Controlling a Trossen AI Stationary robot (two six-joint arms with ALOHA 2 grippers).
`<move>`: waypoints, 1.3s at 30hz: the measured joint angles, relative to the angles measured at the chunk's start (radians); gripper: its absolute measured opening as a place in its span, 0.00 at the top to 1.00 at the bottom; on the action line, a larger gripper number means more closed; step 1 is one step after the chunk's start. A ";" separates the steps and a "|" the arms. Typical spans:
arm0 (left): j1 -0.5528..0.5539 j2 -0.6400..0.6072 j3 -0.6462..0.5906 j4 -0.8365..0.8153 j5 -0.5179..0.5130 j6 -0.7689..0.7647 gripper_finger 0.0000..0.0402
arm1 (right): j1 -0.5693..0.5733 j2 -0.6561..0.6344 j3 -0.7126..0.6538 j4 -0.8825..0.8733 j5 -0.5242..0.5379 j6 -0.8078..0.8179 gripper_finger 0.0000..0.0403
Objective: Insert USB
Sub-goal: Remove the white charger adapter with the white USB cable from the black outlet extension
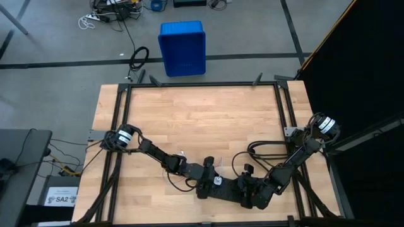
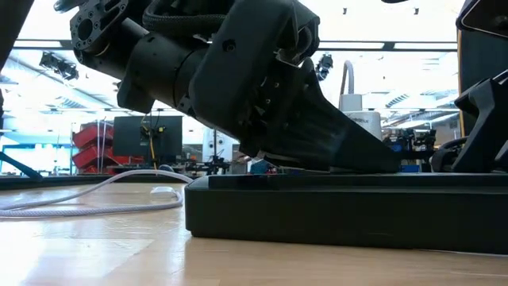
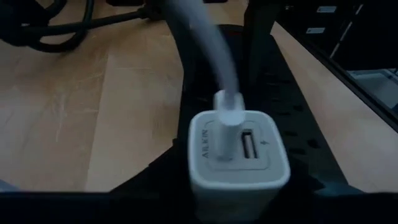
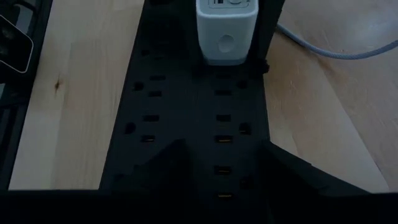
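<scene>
Nearest, across the lower half of the low view: long black plastic power strip (image 2: 341,214), flat on the pale wooden table (image 1: 202,113). Plugged upright into it, small white cube adapter (image 3: 239,155) with 2 ports. Seated in the left port at the left wrist view's centre: plug of the thin whitish USB cable (image 3: 205,43), trailing away over the wood toward the low view's left edge. Lower centre of the high view: left gripper (image 1: 213,176) over the adapter, right gripper (image 1: 243,186) just beside it above the strip. Open or closed: both part open. Beyond the table, top centre: blue plastic bin (image 1: 183,47) on grey floor.
</scene>
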State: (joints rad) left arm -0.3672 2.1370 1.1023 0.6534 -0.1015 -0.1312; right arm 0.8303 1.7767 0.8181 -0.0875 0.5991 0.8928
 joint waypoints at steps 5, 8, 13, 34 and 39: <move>0.000 -0.001 0.000 0.001 0.005 0.002 0.68 | 0.000 0.000 0.000 0.000 0.000 0.001 0.60; 0.000 -0.010 -0.001 -0.002 0.004 0.004 0.69 | 0.000 0.000 0.000 0.000 0.000 0.001 0.60; 0.000 -0.052 -0.005 -0.049 -0.016 0.035 0.69 | -0.001 0.001 0.000 0.002 0.007 0.002 0.60; 0.012 -0.071 -0.005 -0.093 -0.018 0.027 0.69 | -0.021 0.001 -0.001 -0.001 0.001 -0.005 0.61; 0.019 -0.071 -0.005 -0.067 -0.015 0.025 0.69 | -0.022 0.000 -0.001 -0.003 -0.011 -0.003 0.61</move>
State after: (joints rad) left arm -0.3477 2.0655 1.0977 0.5861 -0.1163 -0.1062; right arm 0.8086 1.7767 0.8173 -0.0904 0.5884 0.8897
